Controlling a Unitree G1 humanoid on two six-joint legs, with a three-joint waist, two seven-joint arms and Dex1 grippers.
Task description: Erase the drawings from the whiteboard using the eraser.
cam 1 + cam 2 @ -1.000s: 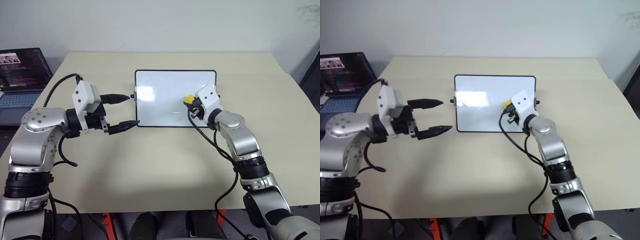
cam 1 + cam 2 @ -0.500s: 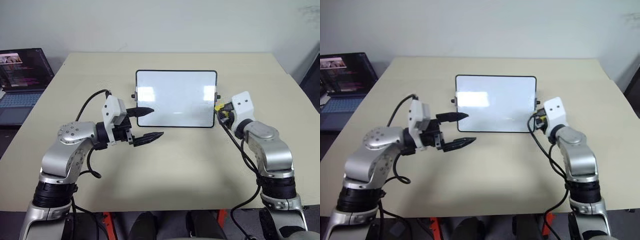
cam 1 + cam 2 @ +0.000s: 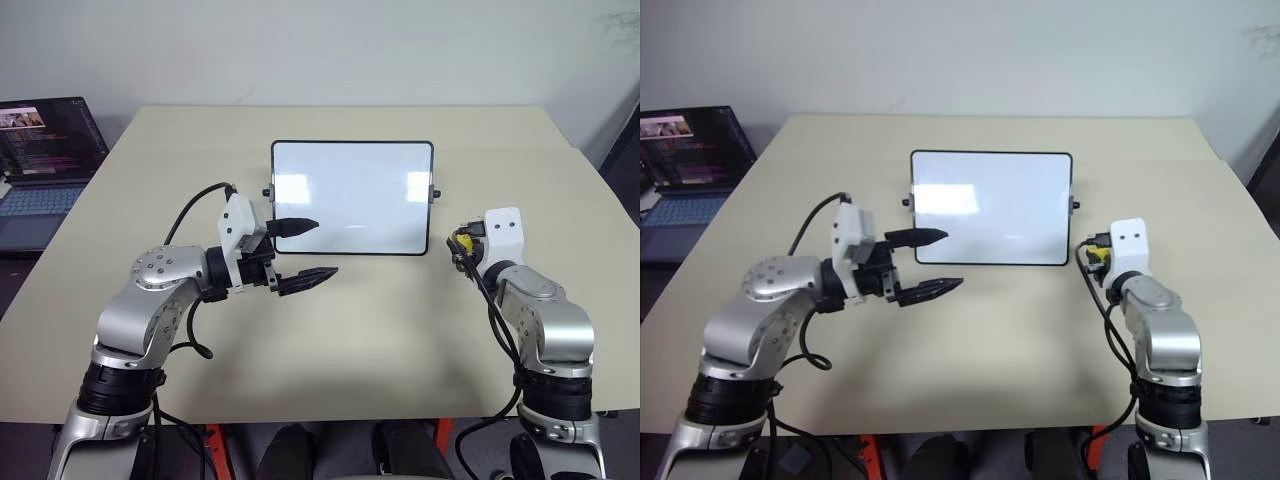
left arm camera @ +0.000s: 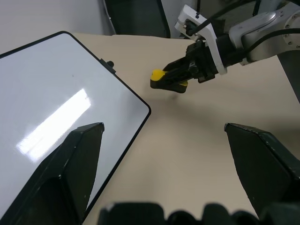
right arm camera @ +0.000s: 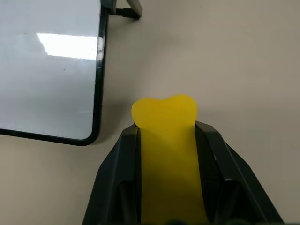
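Though mostly hidden behind the right gripper from the head, peeks out as a yellow speck: the eraser, clamped, now off the whiteboard and beside its right edge, where a second ago rested on it. Left gripper spread wide, shifted toward the board's near left corner. From the left wrist, glossy white board, black-framed, wiped clean. From the right wrist, soft yellow block squeezed between black fingers.
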